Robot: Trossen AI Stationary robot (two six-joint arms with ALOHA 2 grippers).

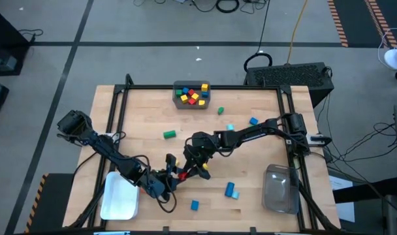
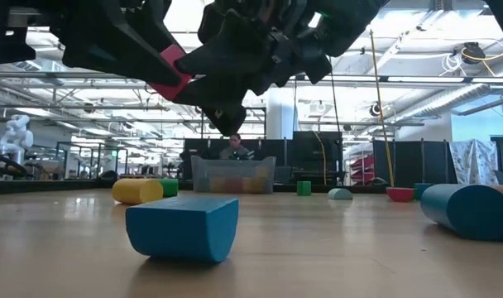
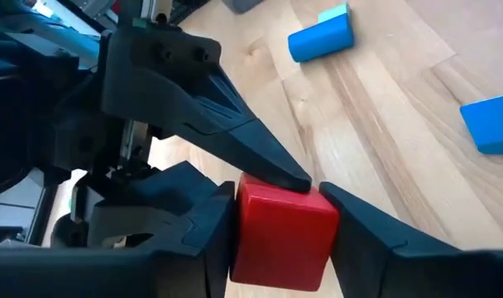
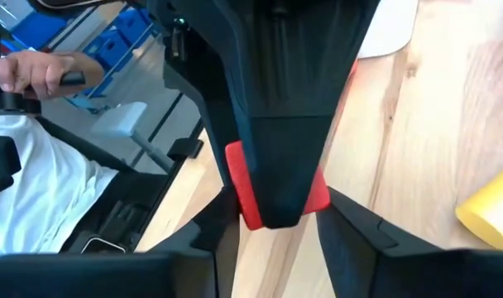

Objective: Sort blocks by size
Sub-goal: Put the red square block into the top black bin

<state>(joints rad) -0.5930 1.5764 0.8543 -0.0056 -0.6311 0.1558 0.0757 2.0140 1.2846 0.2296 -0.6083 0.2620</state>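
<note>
A red block (image 1: 181,175) hangs in the air over the near middle of the table, between my two grippers. My left gripper (image 3: 280,223) comes at it from the near left and is shut on it. My right gripper (image 4: 280,217) comes from the right and is shut on it too. The low view shows the red block (image 2: 170,73) well above the tabletop. Loose blocks lie on the wood: green (image 1: 169,134), green (image 1: 220,110), cyan (image 1: 230,127), blue (image 1: 253,121), blue (image 1: 230,190) and blue (image 1: 194,205). My left gripper pinches the red block by two opposite side faces (image 3: 250,240) between its two fingers, slanting down from the table's near left. The block is lifted clear of the table. My right gripper has the same block between its fingers, and one fingertip (image 3: 289,175) lies on the block's upper face. The left gripper's finger covers most of the block there, leaving only a red edge (image 4: 239,178) in sight.
A grey bin (image 1: 191,87) with several coloured blocks stands at the far middle. A white bin (image 1: 119,196) is at the near left and a clear bin (image 1: 281,189) at the near right. A yellow block (image 2: 137,190) lies beyond the blue one (image 2: 183,228).
</note>
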